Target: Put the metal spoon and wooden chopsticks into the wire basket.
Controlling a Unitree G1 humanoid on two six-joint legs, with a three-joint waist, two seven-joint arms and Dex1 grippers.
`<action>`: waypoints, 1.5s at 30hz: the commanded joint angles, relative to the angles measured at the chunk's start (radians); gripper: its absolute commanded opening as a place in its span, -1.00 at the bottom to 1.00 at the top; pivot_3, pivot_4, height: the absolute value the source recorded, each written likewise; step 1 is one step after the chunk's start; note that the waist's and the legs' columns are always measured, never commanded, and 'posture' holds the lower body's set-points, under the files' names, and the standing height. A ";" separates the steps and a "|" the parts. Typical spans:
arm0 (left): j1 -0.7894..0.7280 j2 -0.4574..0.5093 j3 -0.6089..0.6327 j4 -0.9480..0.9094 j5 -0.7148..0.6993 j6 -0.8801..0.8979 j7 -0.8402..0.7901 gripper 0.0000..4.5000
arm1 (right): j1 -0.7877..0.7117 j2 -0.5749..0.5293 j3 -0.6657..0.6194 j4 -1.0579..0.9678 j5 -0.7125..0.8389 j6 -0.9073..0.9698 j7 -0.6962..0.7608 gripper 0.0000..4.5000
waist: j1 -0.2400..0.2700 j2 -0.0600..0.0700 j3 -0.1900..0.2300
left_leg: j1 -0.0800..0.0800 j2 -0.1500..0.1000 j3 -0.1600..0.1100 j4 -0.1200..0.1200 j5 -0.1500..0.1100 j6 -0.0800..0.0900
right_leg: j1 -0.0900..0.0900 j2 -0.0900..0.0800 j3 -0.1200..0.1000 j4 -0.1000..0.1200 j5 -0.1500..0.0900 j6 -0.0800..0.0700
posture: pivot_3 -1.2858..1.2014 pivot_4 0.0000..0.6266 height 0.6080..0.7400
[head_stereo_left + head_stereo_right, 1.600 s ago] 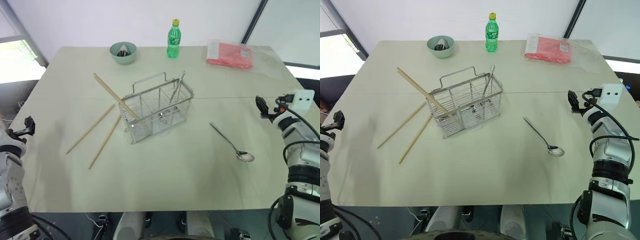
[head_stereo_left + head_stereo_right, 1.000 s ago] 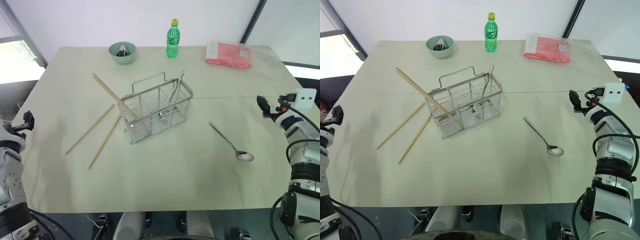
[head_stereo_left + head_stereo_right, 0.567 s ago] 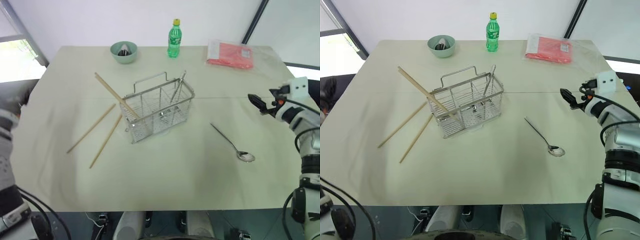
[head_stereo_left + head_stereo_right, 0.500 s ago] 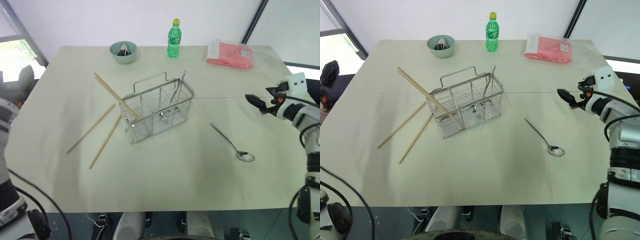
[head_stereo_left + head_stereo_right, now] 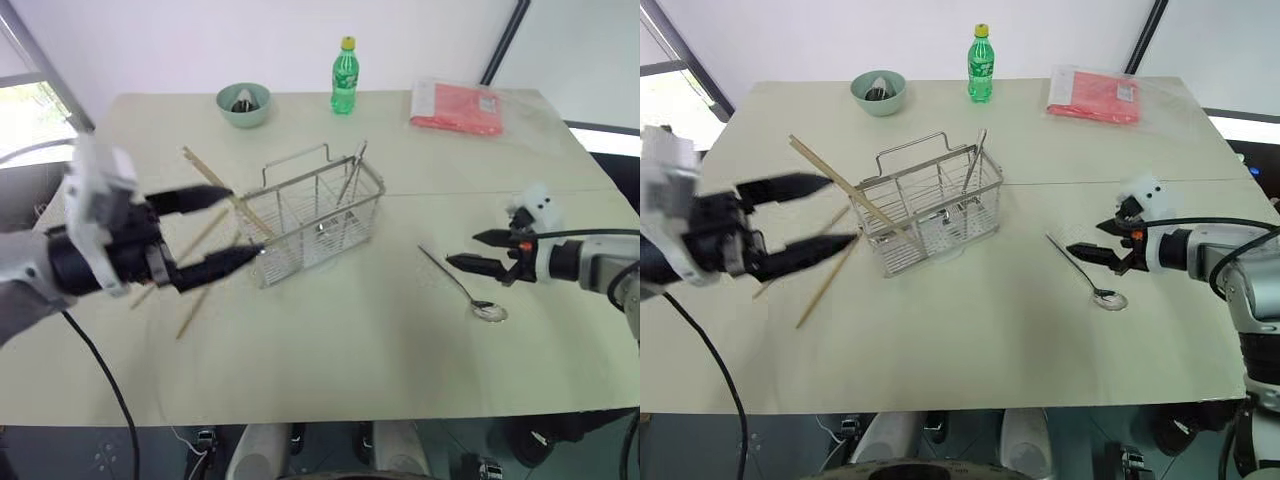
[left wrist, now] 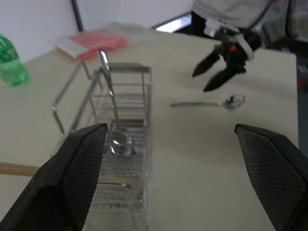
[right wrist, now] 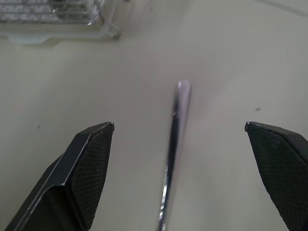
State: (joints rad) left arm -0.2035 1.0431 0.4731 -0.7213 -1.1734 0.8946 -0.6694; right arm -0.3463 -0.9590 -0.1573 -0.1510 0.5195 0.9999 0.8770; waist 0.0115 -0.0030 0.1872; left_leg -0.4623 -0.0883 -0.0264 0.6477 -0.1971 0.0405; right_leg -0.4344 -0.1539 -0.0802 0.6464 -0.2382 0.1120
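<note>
Little is done yet. The metal spoon (image 5: 465, 285) lies on the tabletop right of the wire basket (image 5: 318, 222). One of the wooden chopsticks (image 5: 840, 185) leans on the basket's left end; two lie loose beside it. The right gripper (image 5: 466, 251), spread wide and empty, hovers by the spoon's handle; the left gripper (image 5: 222, 229), also wide and empty, hangs over the chopsticks.

Bright even daylight, soft shadows, left tool (image 5: 215, 228) motion-blurred, wrist views soft

The left gripper (image 5: 225, 228) hides parts of the wooden chopsticks (image 5: 190, 310). At three o'clock, the right arm's elbow runs past the frame edge.
</note>
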 commanded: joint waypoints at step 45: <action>-0.349 -0.154 -0.211 0.192 0.148 -0.091 0.063 1.00 | -0.541 0.492 -0.262 0.145 0.175 -0.249 -0.447 -0.98 | 0.000 -0.001 0.005 | 0.000 0.000 -0.002 -0.001 0.003 0.001 | -0.002 0.004 -0.001 0.001 0.005 0.004 | 0.03 -0.52 0.15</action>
State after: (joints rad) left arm -0.5304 0.8851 0.2324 -0.5234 -1.0331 0.8180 -0.6086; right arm -0.8623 -0.4841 -0.4042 0.0443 0.6442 0.7425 0.4486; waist 0.0111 -0.0043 0.1923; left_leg -0.4625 -0.0881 -0.0281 0.6470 -0.1943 0.0420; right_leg -0.4361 -0.1495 -0.0812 0.6469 -0.2334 0.1162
